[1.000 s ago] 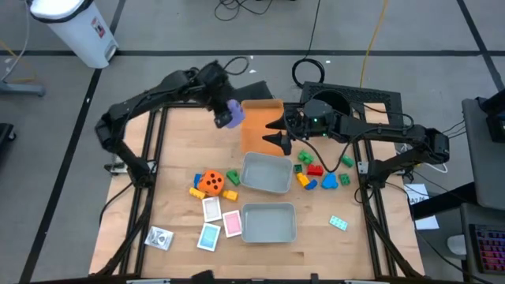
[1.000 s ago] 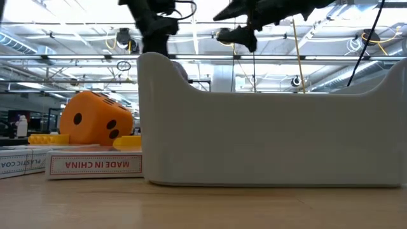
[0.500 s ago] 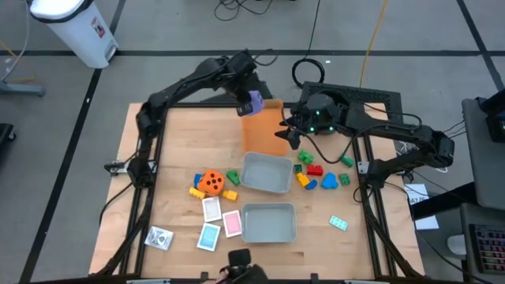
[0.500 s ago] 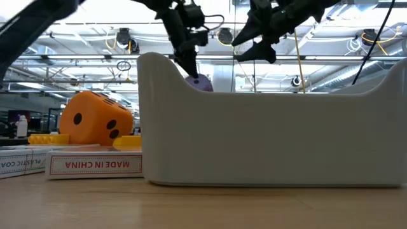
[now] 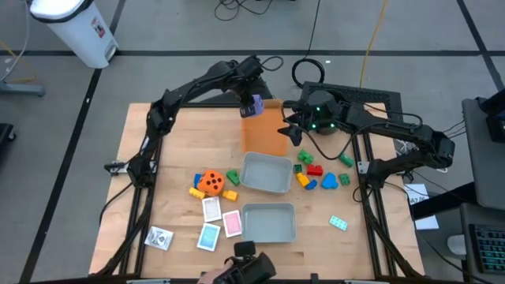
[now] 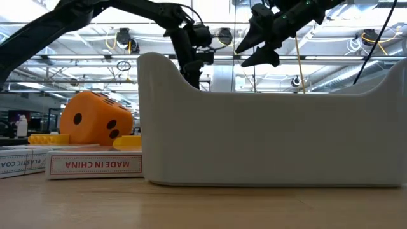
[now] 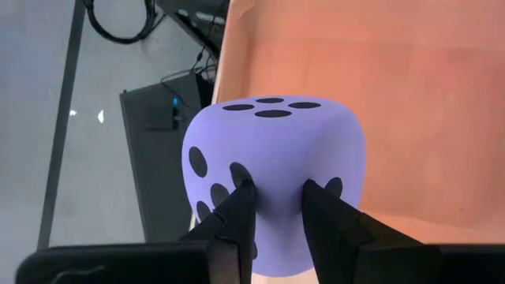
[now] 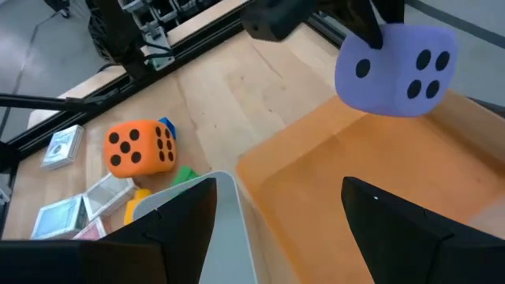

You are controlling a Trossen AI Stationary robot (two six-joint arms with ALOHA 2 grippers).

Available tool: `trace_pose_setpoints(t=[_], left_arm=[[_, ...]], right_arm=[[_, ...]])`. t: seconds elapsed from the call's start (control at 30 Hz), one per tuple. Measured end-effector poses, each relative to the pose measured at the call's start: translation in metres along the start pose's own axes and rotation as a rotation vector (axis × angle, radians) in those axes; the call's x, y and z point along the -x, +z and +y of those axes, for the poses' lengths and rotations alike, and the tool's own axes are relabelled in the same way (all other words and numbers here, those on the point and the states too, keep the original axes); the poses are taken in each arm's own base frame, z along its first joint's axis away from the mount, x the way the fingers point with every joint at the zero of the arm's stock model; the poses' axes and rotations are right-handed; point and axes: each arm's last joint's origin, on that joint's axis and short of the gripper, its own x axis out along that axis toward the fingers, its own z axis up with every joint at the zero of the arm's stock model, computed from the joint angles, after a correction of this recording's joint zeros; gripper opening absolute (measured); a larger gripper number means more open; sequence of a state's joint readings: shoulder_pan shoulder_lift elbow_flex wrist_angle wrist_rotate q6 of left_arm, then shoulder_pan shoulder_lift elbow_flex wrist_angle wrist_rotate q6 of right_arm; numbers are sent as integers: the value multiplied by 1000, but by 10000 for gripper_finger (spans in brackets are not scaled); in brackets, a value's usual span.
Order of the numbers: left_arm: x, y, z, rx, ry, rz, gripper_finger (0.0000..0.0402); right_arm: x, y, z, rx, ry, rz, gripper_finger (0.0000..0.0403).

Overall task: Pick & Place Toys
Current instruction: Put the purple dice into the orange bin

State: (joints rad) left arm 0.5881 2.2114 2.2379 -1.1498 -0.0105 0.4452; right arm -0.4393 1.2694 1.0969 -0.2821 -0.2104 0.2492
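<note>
My left gripper (image 5: 251,99) is shut on the purple dotted die (image 5: 255,105) above the far left corner of the flat orange tray (image 5: 267,134). From the right wrist view the die (image 8: 394,67) hangs above the tray (image 8: 379,173), clear of it. My right gripper (image 5: 290,131) stands open over the tray's right edge, holding nothing. The orange die (image 5: 210,182) rests on the table among yellow, blue and green bricks. In the low view the purple die is hidden behind a grey tray's wall (image 6: 273,137). My left gripper pinches the purple die's near face (image 7: 272,185) between its two fingers (image 7: 241,201), which dent the soft surface in. The fingers come steeply from above, slanting down. The die hangs below them, lifted clear of the orange tray.
Two grey trays (image 5: 266,172) (image 5: 268,222) stand at mid-table. Loose bricks (image 5: 316,170) lie right of them, and a teal piece (image 5: 338,223) lies farther toward the near right. Cards (image 5: 213,221) and a wrapped packet (image 5: 160,237) lie near left.
My left gripper has carried the purple die from left of the orange tray toward the table's right and far edge, over the tray's far left corner, and has sunk lower. My right gripper has drawn back a little toward the table's right edge.
</note>
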Motion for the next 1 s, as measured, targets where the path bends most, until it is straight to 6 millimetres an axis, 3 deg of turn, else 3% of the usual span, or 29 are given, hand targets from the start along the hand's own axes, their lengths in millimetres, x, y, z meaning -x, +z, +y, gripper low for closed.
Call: trace_pose_setpoints(t=[1.0], left_arm=[[-44, 0, -3, -31, 7, 76, 92]], right_arm=[[0, -1, 0, 0, 0, 5, 265]])
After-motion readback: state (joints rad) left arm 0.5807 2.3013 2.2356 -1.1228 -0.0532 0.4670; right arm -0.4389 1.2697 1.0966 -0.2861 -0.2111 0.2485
